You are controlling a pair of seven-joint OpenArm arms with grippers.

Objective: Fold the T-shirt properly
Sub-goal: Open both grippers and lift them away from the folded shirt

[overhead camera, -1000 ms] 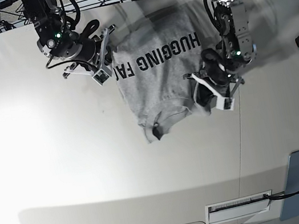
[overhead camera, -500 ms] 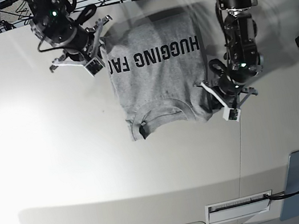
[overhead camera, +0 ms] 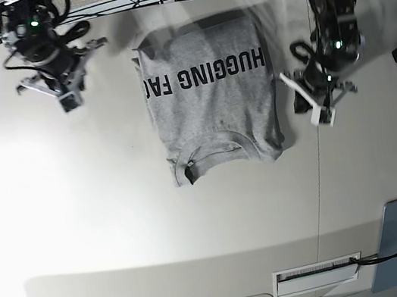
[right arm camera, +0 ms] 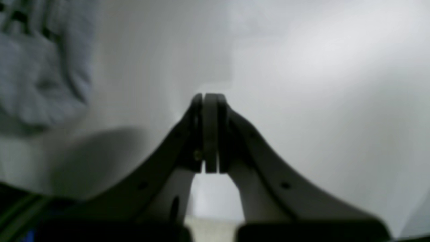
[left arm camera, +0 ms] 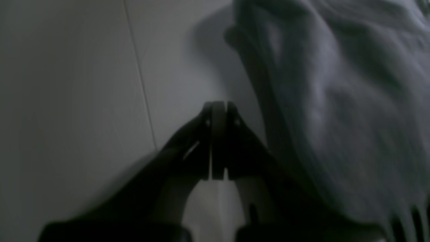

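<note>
Left gripper is closed on nothing, with the T-shirt lying flat just beside it; right gripper, also closed and empty, hangs well apart from the shirt's other edge. Sides look folded in to a neat panel, lettering up; probably no fold remains
</note>
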